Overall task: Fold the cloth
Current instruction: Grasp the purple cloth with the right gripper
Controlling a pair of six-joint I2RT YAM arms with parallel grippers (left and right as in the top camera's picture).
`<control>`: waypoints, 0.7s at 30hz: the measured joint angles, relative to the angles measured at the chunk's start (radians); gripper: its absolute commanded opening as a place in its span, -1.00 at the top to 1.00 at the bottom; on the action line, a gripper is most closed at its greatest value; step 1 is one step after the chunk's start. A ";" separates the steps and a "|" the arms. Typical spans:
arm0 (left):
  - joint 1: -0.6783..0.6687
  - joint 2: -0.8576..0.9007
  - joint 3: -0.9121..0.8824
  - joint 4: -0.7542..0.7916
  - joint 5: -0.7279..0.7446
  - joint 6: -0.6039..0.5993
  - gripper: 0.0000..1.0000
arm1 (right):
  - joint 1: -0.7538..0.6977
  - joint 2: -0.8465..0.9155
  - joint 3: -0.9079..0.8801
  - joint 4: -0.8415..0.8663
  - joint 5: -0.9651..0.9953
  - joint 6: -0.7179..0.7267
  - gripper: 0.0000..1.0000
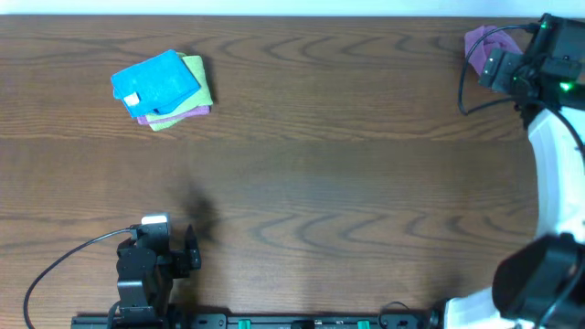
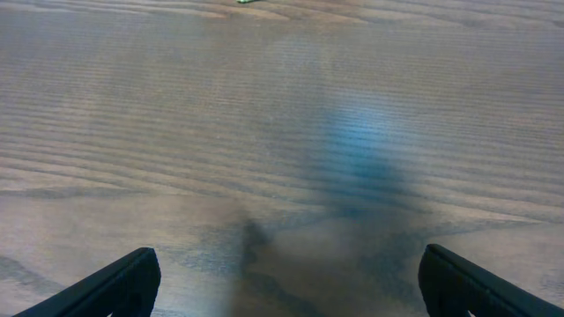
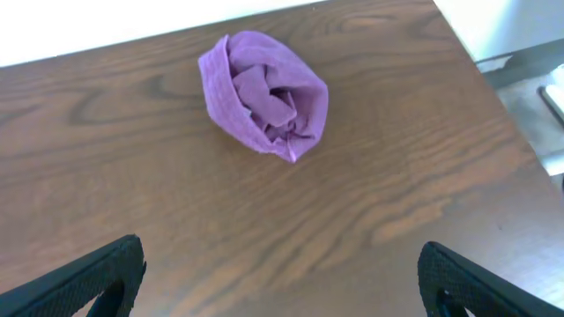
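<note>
Left wrist view, lower corners of frame: the two fingers of the left gripper (image 2: 286,286) are seen spread wide, with nothing between them. Only bare wood of the table (image 2: 176,132) lies ahead. A blurred bluish patch is noted at centre frame, possibly a reflection; this cannot be settled.

Right wrist view, lower corners: the right gripper (image 3: 282,282) is likewise released and empty. Beyond it, at upper centre, the cloth (image 3: 264,92) is seen as a crumpled lilac ball, well apart from the fingers and near the table corner at upper right. No tag is made out.

Overhead view: the cloth is placed at the upper right corner of the frame and is partly covered by the right gripper. The left gripper is parked at lower left, well apart from it. At upper left a folded stack is recorded, with a blue cloth (image 1: 155,80) on top, a yellow-green cloth (image 1: 196,90) under it and a purple edge at the bottom. Neither wrist view shows this stack. The cloth's bundled shape is shown only by the right wrist view.

Step judged: approach, before the first grasp; folding is not begun. The next move calls for the right gripper to be lowered onto an outer fold and closed. The cloth must then be drawn toward mid-table, within reach of both arms, and opened flat before any fold.
</note>
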 measured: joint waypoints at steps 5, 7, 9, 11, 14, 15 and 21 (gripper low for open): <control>0.000 0.000 0.000 0.000 0.000 0.000 -0.90 | -0.032 0.167 0.050 0.053 -0.047 -0.005 -0.99; 0.000 0.000 0.000 0.000 0.000 0.000 -0.90 | -0.039 0.242 0.105 0.064 -0.060 -0.007 -0.99; 0.000 0.000 0.000 0.000 0.000 0.000 -0.90 | -0.040 0.297 0.154 0.076 -0.068 -0.008 -0.99; 0.000 0.000 0.000 0.000 0.000 0.000 -0.90 | -0.041 0.346 0.209 0.095 -0.077 -0.008 -0.99; 0.000 0.000 0.000 0.000 0.000 0.000 -0.90 | -0.041 0.407 0.286 0.120 -0.082 -0.008 -0.99; 0.000 0.000 0.000 0.000 0.000 0.000 -0.90 | -0.041 0.421 0.303 0.126 -0.083 -0.008 -0.99; 0.000 0.000 0.000 0.000 0.000 0.000 -0.90 | -0.041 0.523 0.381 0.195 -0.082 -0.008 -0.96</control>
